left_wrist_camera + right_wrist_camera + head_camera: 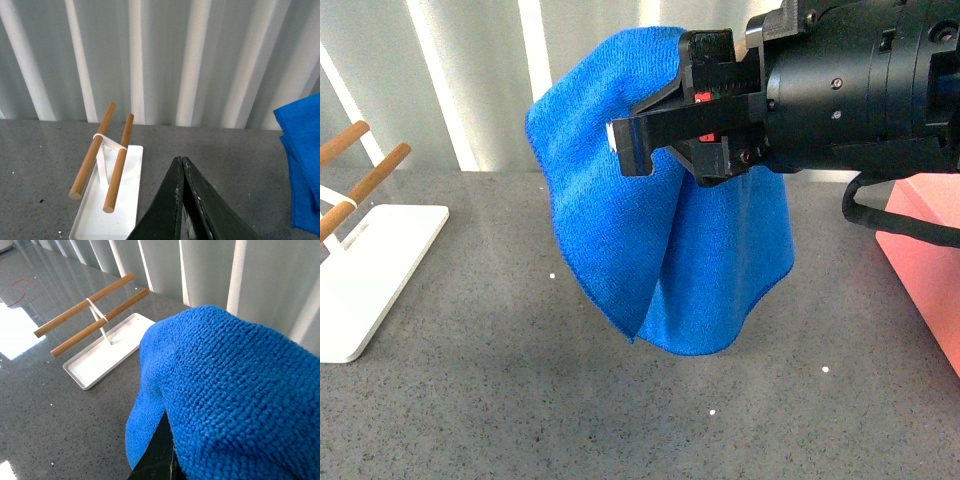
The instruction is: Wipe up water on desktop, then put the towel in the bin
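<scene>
My right gripper point(632, 140) reaches in from the right, high in the front view, and is shut on the towel point(660, 240). The bright blue cloth hangs in loose folds above the dark grey speckled desktop point(520, 400), clear of its surface. In the right wrist view the towel point(230, 390) covers most of the gripper point(165, 452), leaving only a dark strip of finger showing. The salmon-pink bin point(932, 275) stands at the right edge, beside and below the right arm. My left gripper point(181, 161) is shut with its jaws pressed together on nothing, over the desktop point(235, 160).
A white flat rack point(370, 275) with two wooden bars stands at the left on the desktop, also in the left wrist view as rack point(107, 210) and in the right wrist view as rack point(100, 357). A ribbed white wall point(200, 60) runs along the back. Small pale specks dot the desktop.
</scene>
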Motion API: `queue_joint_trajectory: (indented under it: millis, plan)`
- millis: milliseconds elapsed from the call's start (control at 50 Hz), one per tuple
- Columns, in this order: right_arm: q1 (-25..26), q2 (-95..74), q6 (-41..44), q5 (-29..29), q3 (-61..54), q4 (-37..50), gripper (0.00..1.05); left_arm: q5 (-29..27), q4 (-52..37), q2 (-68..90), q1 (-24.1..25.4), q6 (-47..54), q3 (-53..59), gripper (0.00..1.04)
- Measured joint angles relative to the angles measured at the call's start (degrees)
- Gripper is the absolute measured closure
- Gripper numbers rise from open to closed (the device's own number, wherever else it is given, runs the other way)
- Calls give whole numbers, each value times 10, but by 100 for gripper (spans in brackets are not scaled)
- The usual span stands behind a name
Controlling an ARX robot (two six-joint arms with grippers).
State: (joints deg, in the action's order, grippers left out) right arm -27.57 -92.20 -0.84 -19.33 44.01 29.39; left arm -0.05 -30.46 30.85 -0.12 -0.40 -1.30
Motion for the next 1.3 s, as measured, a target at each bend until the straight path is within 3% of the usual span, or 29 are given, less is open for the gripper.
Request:
queue_joint_trajectory:
  millis: [480, 980, 1120, 1300]
  plan:
    - [2, 23, 16, -1, -9, -24, 100, 0, 134, -140, 0, 0, 0, 101]
    - [2, 23, 17, -1, -9, -27, 100, 0, 202, -208, 0, 0, 0, 101]
    - [2, 23, 17, -1, -9, -27, 100, 0, 300, -293, 0, 0, 0, 101]
    - [1, 25, 16, -3, -9, -26, 100, 0, 304, -306, 0, 0, 0, 101]
